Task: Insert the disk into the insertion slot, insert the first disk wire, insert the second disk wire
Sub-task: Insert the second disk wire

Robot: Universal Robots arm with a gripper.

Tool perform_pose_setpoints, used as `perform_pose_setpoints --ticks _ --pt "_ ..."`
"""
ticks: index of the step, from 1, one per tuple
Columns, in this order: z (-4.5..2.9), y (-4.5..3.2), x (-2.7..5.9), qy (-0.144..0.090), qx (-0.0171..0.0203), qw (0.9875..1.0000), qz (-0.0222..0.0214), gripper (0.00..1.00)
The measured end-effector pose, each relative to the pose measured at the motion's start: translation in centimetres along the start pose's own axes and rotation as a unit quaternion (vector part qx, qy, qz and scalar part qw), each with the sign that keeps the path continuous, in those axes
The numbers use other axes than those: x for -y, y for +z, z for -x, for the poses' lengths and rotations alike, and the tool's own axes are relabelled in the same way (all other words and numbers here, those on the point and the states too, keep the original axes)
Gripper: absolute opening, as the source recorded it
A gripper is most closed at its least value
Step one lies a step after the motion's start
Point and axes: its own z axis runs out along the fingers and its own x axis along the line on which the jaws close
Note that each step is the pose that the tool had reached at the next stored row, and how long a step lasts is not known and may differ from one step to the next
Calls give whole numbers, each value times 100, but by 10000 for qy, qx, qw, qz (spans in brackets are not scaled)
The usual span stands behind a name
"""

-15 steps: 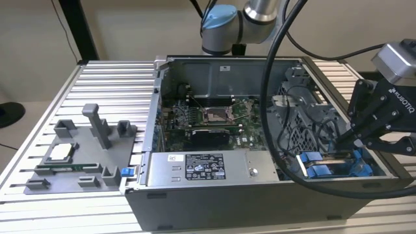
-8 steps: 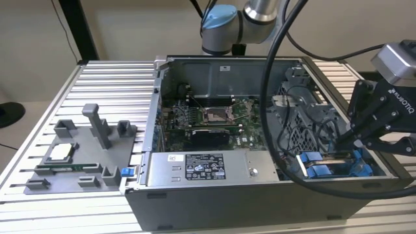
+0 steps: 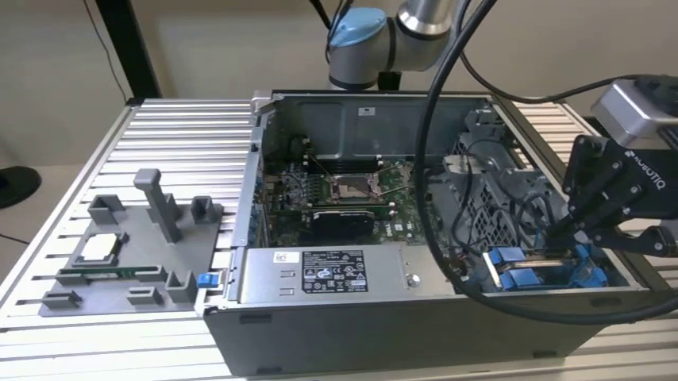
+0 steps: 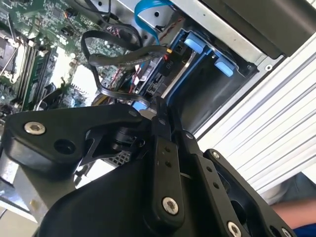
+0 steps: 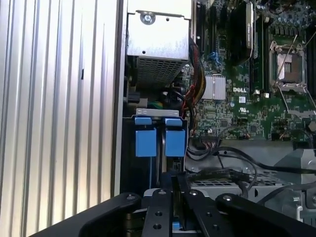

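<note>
1. On the exterior view's left, a grey fixture tray (image 3: 117, 262) sat on the ribbed table (image 3: 180, 135), well apart from the work.
2. In the middle stood the open computer case (image 3: 350, 127), with the power-supply box (image 3: 329, 274) along its front wall.
3. At the exterior view's right, the gripper (image 3: 577, 230) hung over the insertion slot (image 3: 529, 274) with its blue tabs (image 5: 155, 140). The fingers (image 5: 165, 197) were pressed together, seemingly pinching something thin. I could not tell whether the disk was seated. A steady, straight descent would seem best here.

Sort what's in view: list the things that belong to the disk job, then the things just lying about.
For the job:
- the insertion slot, with blue rails, at the open case's corner
- the hand, down at that slot
- black wires beside the slot

Just lying about:
- grey power-supply box
- processor socket
- grey fixture tray, outside the case
</note>
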Motion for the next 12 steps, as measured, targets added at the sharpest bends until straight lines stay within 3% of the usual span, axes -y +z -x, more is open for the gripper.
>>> perform_pose_setpoints --ticks 6,12 --pt "31 20 -54 -1 2 9997 -227 0" --pt "52 44 -125 29 5 9993 -370 0"
